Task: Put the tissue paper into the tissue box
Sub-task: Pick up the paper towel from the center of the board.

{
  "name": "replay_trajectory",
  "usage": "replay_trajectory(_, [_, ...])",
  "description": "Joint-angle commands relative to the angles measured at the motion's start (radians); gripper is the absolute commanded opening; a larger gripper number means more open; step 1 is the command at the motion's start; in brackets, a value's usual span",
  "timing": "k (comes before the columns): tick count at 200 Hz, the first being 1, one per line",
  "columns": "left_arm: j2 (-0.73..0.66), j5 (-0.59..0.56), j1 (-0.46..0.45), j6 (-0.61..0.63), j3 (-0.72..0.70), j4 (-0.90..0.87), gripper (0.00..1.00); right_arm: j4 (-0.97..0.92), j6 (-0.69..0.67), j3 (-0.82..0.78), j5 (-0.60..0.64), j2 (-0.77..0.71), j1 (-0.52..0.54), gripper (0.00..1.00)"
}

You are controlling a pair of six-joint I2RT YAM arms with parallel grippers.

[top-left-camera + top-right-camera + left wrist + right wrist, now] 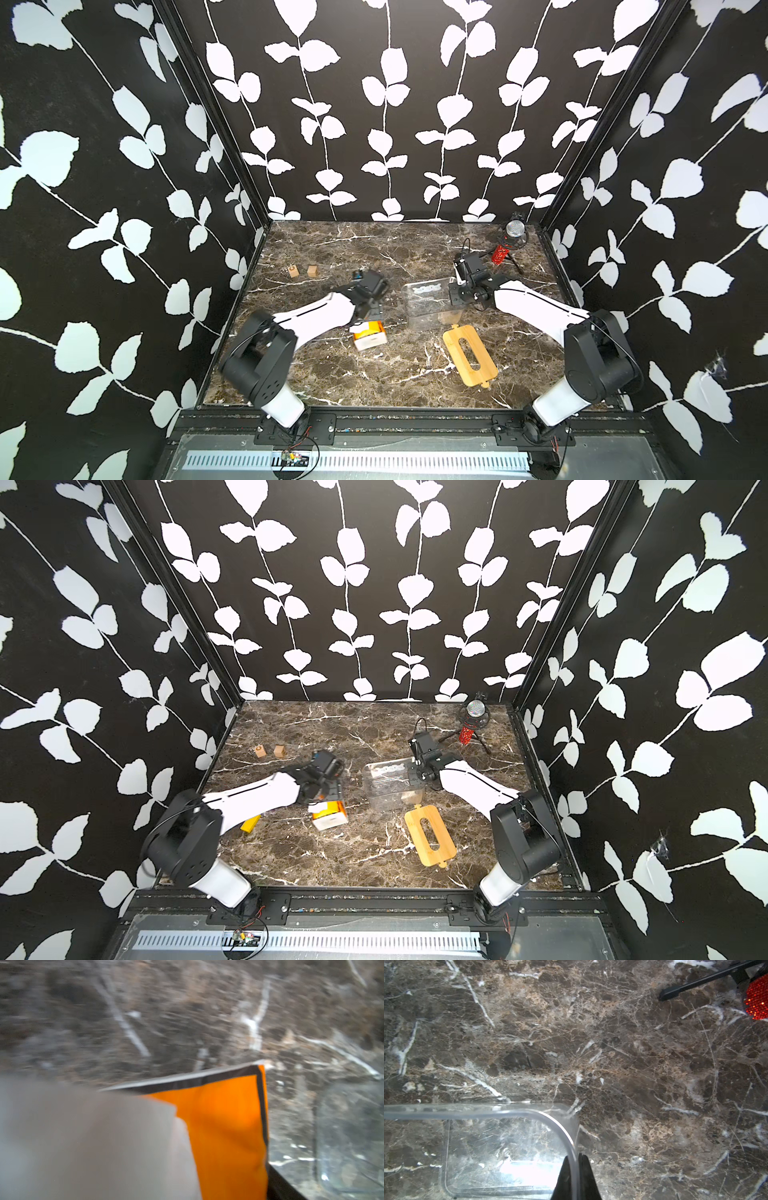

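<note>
Plastic is pinched in the right pincer [575, 1158]: its two black tips squeeze the side wall of the clear tissue box [508, 1112] near a round corner. The right arm reaches forward, bent at the elbow, with its wrist pointing down at the box. The left pincer [371, 314] hangs right over the tissue paper [370, 338], and it is apart. That arm stretches low over the counter [374, 374]. The orange pack lies on the counter, apart from the box. The bamboo lid [486, 368] lies flat just beside the box.
</note>
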Motion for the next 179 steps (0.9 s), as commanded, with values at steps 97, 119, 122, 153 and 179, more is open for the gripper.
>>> replay_trajectory(97, [-0.573, 0.065, 0.025, 0.676, 0.042, -0.045, 0.65, 0.082, 0.349, 0.013, 0.055, 0.080, 0.263, 0.00])
replay_trajectory(119, [-0.590, 0.190, 0.024, 0.774, 0.085, -0.066, 0.65, 0.087, 0.380, 0.014, 0.079, 0.090, 0.299, 0.00])
replay_trajectory(122, [-0.589, 0.207, 0.025, 0.786, 0.088, -0.067, 0.65, 0.086, 0.388, 0.017, 0.082, 0.092, 0.307, 0.00])
replay_trajectory(153, [-0.585, 0.333, 0.024, 0.904, 0.102, -0.063, 0.66, 0.072, 0.453, 0.017, 0.087, 0.090, 0.342, 0.09])
replay_trajectory(179, [-0.567, 0.416, 0.023, 0.998, 0.112, -0.043, 0.67, 0.071, 0.493, 0.020, 0.057, 0.084, 0.363, 0.20])
